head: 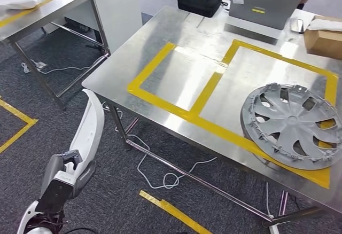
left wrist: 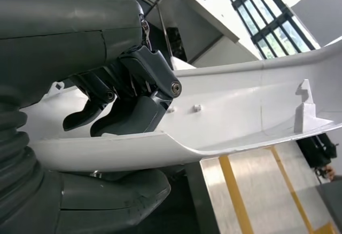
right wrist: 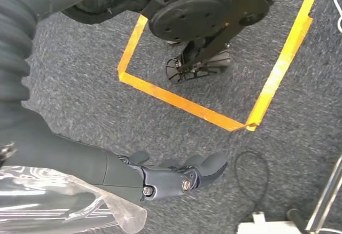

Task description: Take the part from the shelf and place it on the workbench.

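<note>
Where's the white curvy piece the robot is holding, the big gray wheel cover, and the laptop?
white part (head: 93, 121): head view, middle of its curved body.
wheel cover (head: 293, 124): head view, its hub.
laptop (head: 264, 7): head view, lid's back.

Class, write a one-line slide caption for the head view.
Left robot hand holds a white curved part beside the steel workbench bearing a grey hubcap.
</note>
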{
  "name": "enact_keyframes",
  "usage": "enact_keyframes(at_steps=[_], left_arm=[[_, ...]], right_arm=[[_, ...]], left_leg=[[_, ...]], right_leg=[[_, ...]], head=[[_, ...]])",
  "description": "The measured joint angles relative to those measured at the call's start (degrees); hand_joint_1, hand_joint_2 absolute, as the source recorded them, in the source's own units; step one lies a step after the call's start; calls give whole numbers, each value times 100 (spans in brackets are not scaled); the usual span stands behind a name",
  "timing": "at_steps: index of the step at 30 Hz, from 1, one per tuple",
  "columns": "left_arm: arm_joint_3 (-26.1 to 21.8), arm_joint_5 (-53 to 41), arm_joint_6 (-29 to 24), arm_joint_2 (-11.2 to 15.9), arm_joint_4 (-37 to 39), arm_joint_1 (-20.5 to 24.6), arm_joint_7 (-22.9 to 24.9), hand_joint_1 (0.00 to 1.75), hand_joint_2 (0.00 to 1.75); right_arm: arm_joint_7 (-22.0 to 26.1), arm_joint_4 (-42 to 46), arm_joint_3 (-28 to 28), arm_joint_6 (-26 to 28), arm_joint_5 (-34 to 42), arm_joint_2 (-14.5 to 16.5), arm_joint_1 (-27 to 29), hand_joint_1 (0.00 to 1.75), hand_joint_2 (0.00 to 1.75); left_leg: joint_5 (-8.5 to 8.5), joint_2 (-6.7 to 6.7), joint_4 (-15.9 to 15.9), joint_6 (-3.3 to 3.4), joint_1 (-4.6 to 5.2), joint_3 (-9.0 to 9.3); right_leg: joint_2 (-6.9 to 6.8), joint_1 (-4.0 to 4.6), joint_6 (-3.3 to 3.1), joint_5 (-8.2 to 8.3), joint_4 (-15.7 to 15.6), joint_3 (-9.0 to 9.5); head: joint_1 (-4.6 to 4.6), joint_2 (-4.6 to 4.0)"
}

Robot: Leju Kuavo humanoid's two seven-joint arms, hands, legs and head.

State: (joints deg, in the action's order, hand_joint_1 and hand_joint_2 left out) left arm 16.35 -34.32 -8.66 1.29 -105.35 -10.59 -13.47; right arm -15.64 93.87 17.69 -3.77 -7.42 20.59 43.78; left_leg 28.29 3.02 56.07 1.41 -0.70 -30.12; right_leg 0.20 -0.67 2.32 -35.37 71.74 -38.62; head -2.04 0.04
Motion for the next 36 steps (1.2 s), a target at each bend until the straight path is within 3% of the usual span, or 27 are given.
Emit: enact_keyframes(at_steps=[2, 4, 5, 7, 8, 10, 12, 13, 14, 15, 16, 18, 19, 21, 23, 25, 27, 29, 30, 31, 34, 36], left_arm=[[0, -119, 69, -1, 78, 142, 76, 175, 175], [2, -128, 107, 18, 201, 379, 97, 175, 175], [4, -101, 112, 35, 283, 528, 99, 175, 175], [8, -40, 112, 71, 447, 808, 101, 175, 175], [9, -27, 112, 87, 506, 912, 101, 175, 175], [10, -20, 112, 126, 605, 1070, 105, 175, 175], [19, -28, 123, 160, 729, 1199, 158, 175, 175], [26, -41, 136, 169, 808, 1262, 213, 175, 175], [32, -64, 156, 175, 890, 1333, 285, 175, 175], [39, -91, 185, 179, 974, 1417, 361, 175, 175], [46, -123, 220, 181, 1051, 1511, 440, 175, 175], [66, -184, 295, 182, 1194, 1724, 585, 175, 175], [78, -213, 327, 181, 1267, 1831, 653, 175, 175], [114, -278, 370, 172, 1421, 2015, 771, 175, 175], [167, -404, 385, 151, 1563, 2171, 873, 175, 175], [226, -611, 378, 139, 1715, 2339, 980, 175, 175], [270, -875, 369, 142, 1898, 2489, 1098, 175, 175], [315, -1164, 365, 149, 2111, 2621, 1212, 175, 175], [340, -1303, 363, 152, 2210, 2681, 1263, 175, 175], [364, -1420, 358, 155, 2292, 2739, 1305, 175, 175], [403, -1649, 331, 168, 2458, 2915, 1395, 175, 175], [420, -1846, 294, 188, 2597, 3068, 1465, 175, 175]], right_arm=[[57, -5, 39, -138, -74, 0, -20, 0, 175], [131, -26, 91, -277, -143, 0, -88, 0, 175], [162, -46, 120, -335, -170, 0, -134, 0, 175], [206, -96, 185, -411, -209, 0, -202, 0, 175], [221, -117, 215, -438, -226, 0, -219, 0, 175], [251, -150, 267, -491, -263, 0, -249, 0, 175], [284, -193, 306, -556, -299, 0, -306, 0, 175], [299, -223, 326, -592, -319, 0, -339, 0, 175], [316, -255, 344, -627, -339, 0, -368, 0, 175], [334, -289, 366, -662, -362, 0, -394, 0, 175], [352, -322, 391, -695, -384, 0, -419, 0, 175], [392, -383, 442, -758, -420, 0, -480, 0, 175], [408, -411, 467, -785, -437, 0, -518, 0, 175], [437, -468, 515, -839, -475, 0, -574, 0, 175], [458, -517, 560, -887, -520, 0, -590, 0, 175], [476, -560, 603, -926, -571, 0, -612, 0, 175], [486, -608, 636, -972, -618, 0, -666, 0, 175], [492, -660, 658, -1014, -665, 0, -713, 0, 175], [501, -685, 668, -1028, -688, 0, -724, 0, 175], [512, -705, 680, -1033, -706, 0, -730, 0, 175], [569, -747, 701, -1073, -745, 0, -756, 0, 175], [642, -792, 719, -1148, -804, 2, -782, 0, 175]], left_leg=[[9, 130, 8, -20, 5, 16], [24, 221, 28, -73, 32, 35], [27, 262, 35, -106, 43, 44], [31, 356, 34, -173, 41, 62], [63, 336, 57, -208, 29, 64], [302, 99, 376, -267, 6, -53], [673, -181, 1110, -298, -9, -369], [785, -231, 1457, -304, -11, -533], [793, -253, 1654, -302, -10, -638], [683, -266, 1635, -291, -10, -657], [480, -293, 1404, -272, -10, -583], [49, -497, 676, -214, -16, -315], [-57, -609, 382, -190, -21, -209], [-70, -710, 160, -156, -19, -151], [-89, -585, 101, -114, -25, -152], [-130, -437, 31, -44, -44, -141], [-144, -286, 9, -4, -34, -146], [-143, -125, 13, 1, -19, -151], [-141, -52, 15, -2, -16, -151], [-136, 4, 18, -11, -15, -148], [-108, 110, 51, -81, 7, -149], [-100, 139, 89, -70, 42, -161]], right_leg=[[-176, 1, -6, 350, -753, 440], [-371, 23, -55, 551, -1399, 786], [-403, 37, -86, 572, -1519, 837], [-290, 51, -155, 593, -1537, 821], [-233, 44, -188, 611, -1547, 830], [-121, 19, -259, 664, -1570, 855], [1, 15, -298, 695, -1569, 848], [78, 20, -306, 700, -1567, 843], [158, 25, -308, 701, -1562, 842], [242, 29, -308, 701, -1556, 843], [323, 31, -307, 701, -1546, 845], [467, 37, -288, 696, -1519, 830], [535, 37, -263, 699, -1500, 799], [665, 18, -184, 727, -1480, 710], [731, 2, -103, 750, -1482, 620], [475, 20, -41, 588, -1261, 464], [136, 17, 8, 221, -605, 135], [32, -1, 44, 3, 4, -165], [10, -5, 55, 49, 42, -181], [-11, -6, 59, 189, -144, -83], [-103, -2, 19, 656, -1234, 516], [-128, -2, -32, 743, -1519, 686]], head=[[-1, 0], [6, 0], [10, 0], [19, 0], [21, 0], [43, 0], [59, 0], [57, 0], [57, 0], [57, 0], [59, 0], [57, 0], [56, 0], [51, 0], [48, 0], [8, 0], [-33, 0], [-34, 0], [-36, 0], [-35, 0], [-32, 0], [-21, 0]])
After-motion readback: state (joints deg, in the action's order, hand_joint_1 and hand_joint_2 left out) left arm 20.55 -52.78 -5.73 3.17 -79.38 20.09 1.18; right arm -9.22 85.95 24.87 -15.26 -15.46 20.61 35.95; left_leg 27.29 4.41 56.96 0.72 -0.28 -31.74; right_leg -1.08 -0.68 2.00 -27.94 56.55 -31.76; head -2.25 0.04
